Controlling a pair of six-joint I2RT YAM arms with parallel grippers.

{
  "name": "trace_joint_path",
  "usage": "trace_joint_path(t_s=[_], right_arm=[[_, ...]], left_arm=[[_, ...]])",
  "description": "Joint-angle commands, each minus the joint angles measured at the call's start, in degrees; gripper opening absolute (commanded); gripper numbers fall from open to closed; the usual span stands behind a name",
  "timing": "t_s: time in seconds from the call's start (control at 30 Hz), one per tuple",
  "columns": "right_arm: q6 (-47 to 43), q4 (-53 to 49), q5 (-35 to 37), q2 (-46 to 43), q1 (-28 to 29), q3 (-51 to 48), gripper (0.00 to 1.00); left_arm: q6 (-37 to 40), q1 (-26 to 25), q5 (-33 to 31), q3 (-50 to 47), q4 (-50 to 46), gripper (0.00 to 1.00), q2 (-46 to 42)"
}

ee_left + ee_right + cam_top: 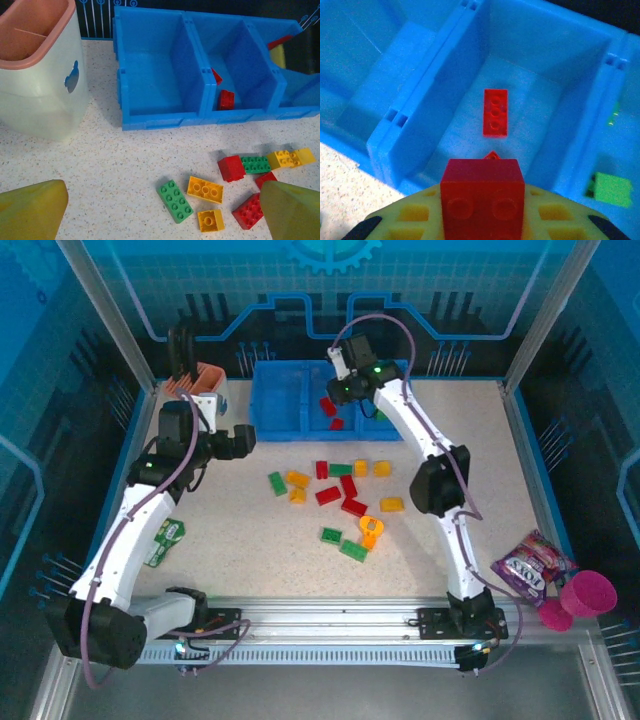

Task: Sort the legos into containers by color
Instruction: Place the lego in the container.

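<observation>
A speckled white table [250,570] lies inside a blue-walled enclosure with an aluminium frame. At the far left stands a cream-and-salmon utensil holder [205,390] with black handles in it. Nearer the front, a green-and-white snack packet [165,540] lies flat beside the left arm. The left gripper [243,440] hovers just right of the holder, its yellow-green fingers [35,210] spread wide and grasping nothing. Next comes the blue tray [275,410] at the back of the table, its three compartments side by side. The loose legos [340,500], red, green and yellow-orange, lie scattered in front of it. The right gripper [482,225] hangs over the middle compartment, clenched on a red brick [482,185]. Below it another red brick [495,112] lies on that compartment's floor. A green brick [612,189] lies in the right compartment. At the far right edge are a purple candy bag [528,565] and a magenta cup [590,592].
</observation>
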Motion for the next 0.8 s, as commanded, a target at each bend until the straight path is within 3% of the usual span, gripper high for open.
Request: trace_joint_path(t_s=[0.0, 0.17, 0.37, 0.77], right_arm=[[-1.3, -3.6, -3.2, 4.9, 0.6, 7.2, 0.33], [-0.6, 0.1, -6.8, 8.8, 0.9, 7.3, 0.32], [-1.3, -0.1, -5.0, 12.4, 1.6, 7.3, 0.33], [-1.0, 1.8, -6.3, 10.8, 1.1, 4.0, 0.48]], left_arm=[[1.4, 0.1, -1.4, -0.3, 0.6, 0.99, -0.6], [1.9, 0.2, -1.1, -0.7, 0.8, 0.99, -0.5], [-0.4, 0.2, -9.9, 0.7, -1.8, 0.99, 2.1], [-4.4, 0.3, -9.3, 3.5, -5.4, 0.99, 7.8]])
